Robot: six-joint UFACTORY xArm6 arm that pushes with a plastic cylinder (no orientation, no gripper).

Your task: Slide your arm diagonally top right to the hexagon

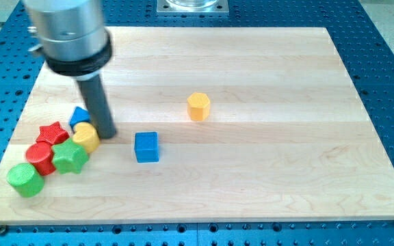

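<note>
A yellow hexagon block [198, 106] stands near the middle of the wooden board [252, 61]. My tip [107, 134] rests on the board at the view's left, far to the lower left of the hexagon. It touches or nearly touches a yellow round block [85, 137] on its left. A blue cube [146, 147] lies just to the right of my tip and a little lower.
A cluster lies left of my tip: a blue block [79, 115] partly hidden behind the rod, a red star [53, 132], a red cylinder [41, 158], a green star [70, 158] and a green cylinder [25, 180]. The board's left edge is close by.
</note>
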